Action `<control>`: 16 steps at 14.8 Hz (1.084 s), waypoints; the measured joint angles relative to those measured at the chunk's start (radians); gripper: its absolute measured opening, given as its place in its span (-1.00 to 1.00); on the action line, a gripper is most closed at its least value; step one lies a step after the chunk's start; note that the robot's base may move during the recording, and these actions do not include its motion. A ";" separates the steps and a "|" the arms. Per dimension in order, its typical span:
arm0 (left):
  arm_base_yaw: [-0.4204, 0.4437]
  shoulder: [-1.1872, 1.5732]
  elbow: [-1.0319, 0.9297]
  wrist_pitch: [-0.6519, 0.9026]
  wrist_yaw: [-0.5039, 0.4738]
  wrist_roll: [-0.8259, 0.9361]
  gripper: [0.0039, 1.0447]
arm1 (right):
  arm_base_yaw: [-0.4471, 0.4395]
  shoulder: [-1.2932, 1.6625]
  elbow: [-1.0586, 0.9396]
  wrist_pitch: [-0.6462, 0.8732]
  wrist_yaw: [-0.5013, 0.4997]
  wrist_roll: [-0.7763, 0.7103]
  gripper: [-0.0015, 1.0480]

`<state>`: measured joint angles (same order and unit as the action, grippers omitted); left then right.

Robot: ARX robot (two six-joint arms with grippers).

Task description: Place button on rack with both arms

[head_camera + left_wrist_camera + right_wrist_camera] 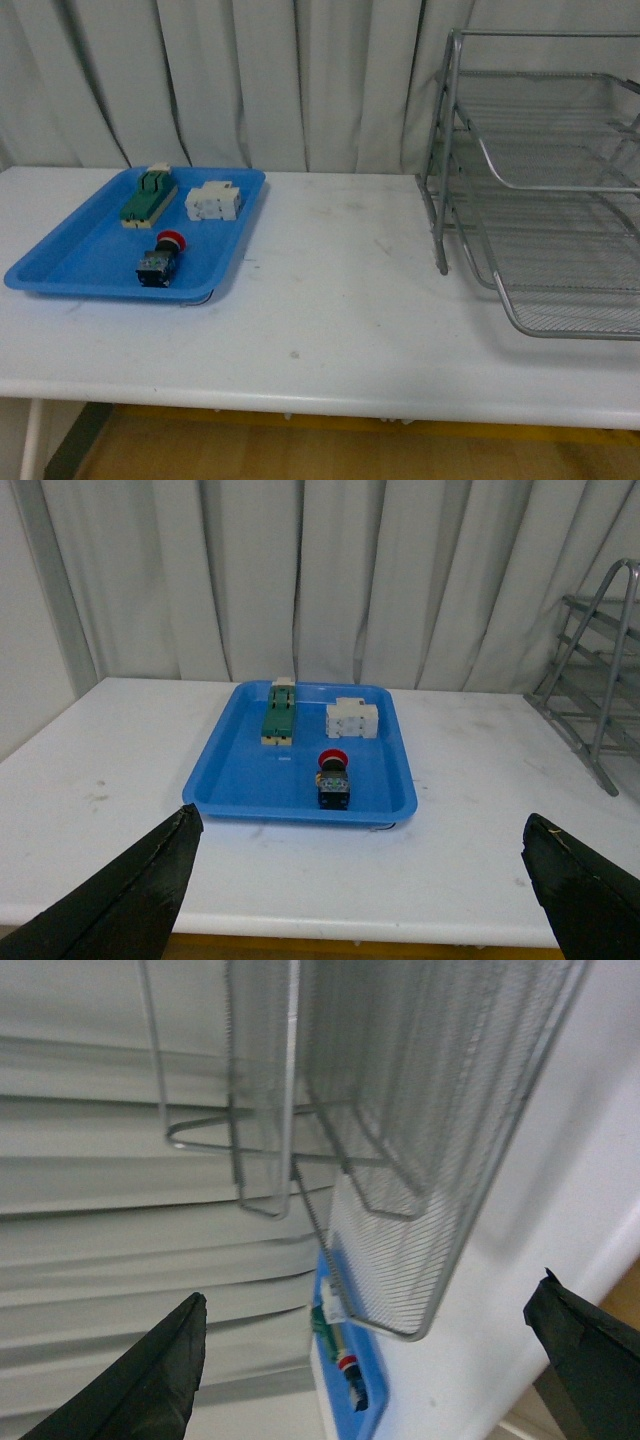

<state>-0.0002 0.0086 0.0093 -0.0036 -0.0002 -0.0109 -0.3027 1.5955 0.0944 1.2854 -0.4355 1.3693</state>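
The button (160, 260), red round cap on a dark boxy body, lies in the blue tray (70, 262) at the table's left. It also shows in the left wrist view (333, 778) and, small, in the right wrist view (352, 1376). The silver wire rack (540, 190) stands at the right; its edge shows in the left wrist view (595, 690) and it fills the right wrist view (400, 1130). My left gripper (365, 895) is open and empty, well short of the tray. My right gripper (375, 1360) is open and empty beside the rack. Neither arm shows in the front view.
A green-and-cream block (148, 196) and a white terminal block (214, 201) lie in the blue tray behind the button. The white table (330, 300) runs between tray and rack. Grey curtains (250, 80) hang behind.
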 joint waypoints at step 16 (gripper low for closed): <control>0.000 0.000 0.000 0.000 0.000 0.000 0.88 | 0.303 -1.397 -0.042 -1.139 0.435 -1.363 -0.97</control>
<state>-0.0002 0.0086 0.0093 -0.0036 -0.0002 -0.0105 -0.0002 0.1982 0.0528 0.1463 -0.0002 0.0067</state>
